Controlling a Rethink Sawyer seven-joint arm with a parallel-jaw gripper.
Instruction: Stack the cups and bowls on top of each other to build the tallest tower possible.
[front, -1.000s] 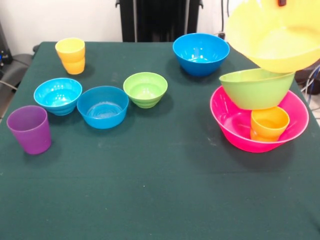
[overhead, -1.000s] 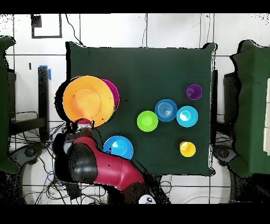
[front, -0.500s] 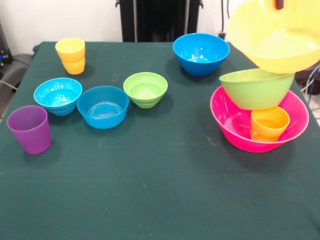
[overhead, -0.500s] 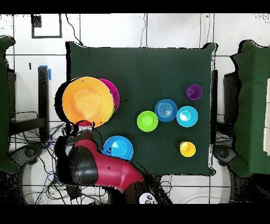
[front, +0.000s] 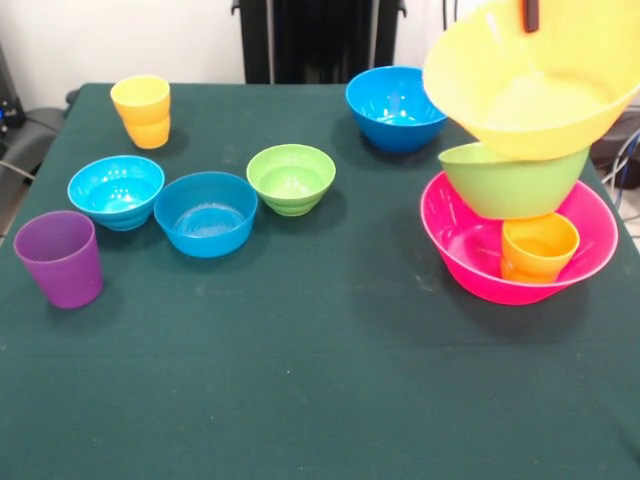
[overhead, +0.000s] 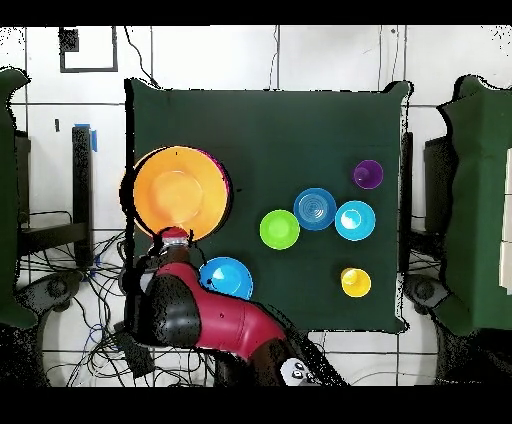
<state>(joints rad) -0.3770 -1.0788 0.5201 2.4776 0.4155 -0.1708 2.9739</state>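
The tower stands at the right of the front view. Its base is the large pink bowl (front: 462, 243), which holds the orange cup (front: 538, 248). A green bowl (front: 508, 183) sits on that cup. My gripper (front: 527, 12) is shut on the far rim of the large orange bowl (front: 520, 85). It holds the bowl tilted, with its underside down at the green bowl's rim. In the overhead view the orange bowl (overhead: 180, 193) covers the stack, and the gripper (overhead: 173, 237) is at the bowl's lower edge.
Loose on the cloth are a medium blue bowl (front: 400, 105), a small green bowl (front: 291, 178), a small blue bowl (front: 206, 212), a cyan bowl (front: 116, 190), a purple cup (front: 60, 258) and a yellow cup (front: 141, 110). The arm (overhead: 210, 320) reaches in beside the blue bowl (overhead: 224, 278).
The orange bowl has moved left in the front view and slightly down. Overhead, it has shifted right to cover the pink bowl.
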